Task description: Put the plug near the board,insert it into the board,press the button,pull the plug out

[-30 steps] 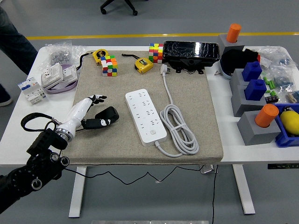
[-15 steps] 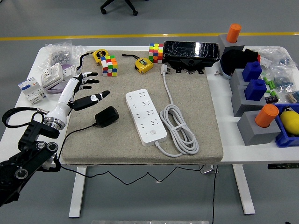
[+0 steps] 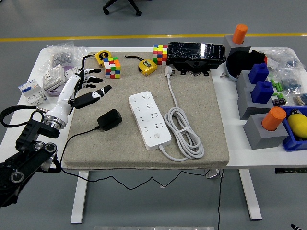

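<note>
Plug (image 3: 109, 120): black, lying free on the grey mat (image 3: 201, 105), just left of the white power strip (image 3: 149, 120), its thin cord running off leftward.
Left hand (image 3: 82, 89): beyond the plug, fingers spread apart, holding nothing, clear of it.

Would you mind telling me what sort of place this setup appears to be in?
Probably a robotics lab or test workshop: a white height-adjustable table on a grey floor with a yellow line, an office chair base behind, and practice items like a power strip and Rubik's cubes.
</note>
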Controlling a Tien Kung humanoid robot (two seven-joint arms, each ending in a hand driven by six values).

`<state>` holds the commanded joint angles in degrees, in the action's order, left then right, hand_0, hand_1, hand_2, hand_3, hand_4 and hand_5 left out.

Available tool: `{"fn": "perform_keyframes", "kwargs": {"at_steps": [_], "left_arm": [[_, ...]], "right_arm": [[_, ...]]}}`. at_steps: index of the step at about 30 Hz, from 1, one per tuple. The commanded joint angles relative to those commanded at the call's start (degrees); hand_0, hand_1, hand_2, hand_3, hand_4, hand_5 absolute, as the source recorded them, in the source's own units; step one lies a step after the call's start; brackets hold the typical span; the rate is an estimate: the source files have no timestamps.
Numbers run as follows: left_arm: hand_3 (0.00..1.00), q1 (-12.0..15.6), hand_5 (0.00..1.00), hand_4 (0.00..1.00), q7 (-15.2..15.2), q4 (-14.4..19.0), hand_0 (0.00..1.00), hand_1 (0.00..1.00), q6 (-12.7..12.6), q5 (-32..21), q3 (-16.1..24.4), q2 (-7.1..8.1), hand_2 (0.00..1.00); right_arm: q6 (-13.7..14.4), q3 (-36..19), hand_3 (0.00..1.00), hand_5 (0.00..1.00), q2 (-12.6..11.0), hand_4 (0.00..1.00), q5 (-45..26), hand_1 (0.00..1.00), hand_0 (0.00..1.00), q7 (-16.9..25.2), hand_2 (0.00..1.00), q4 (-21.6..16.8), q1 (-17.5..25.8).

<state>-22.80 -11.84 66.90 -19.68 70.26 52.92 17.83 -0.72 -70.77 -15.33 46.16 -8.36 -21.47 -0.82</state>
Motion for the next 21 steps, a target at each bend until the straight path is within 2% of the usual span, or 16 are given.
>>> {"fn": "perform_keyframes", "kwargs": {"at_steps": [21], "left_arm": [[0.729,0.3,0.463,0.886,0.9,3.2,0.585,0.628,0.8,0.6,0.6,1.75,0.608]], "right_arm": [[0.0,2.8,0.546,0.420,-0.1,0.888,-0.5,0.631,0.574,0.1,0.614,0.7,-1.6]]}}
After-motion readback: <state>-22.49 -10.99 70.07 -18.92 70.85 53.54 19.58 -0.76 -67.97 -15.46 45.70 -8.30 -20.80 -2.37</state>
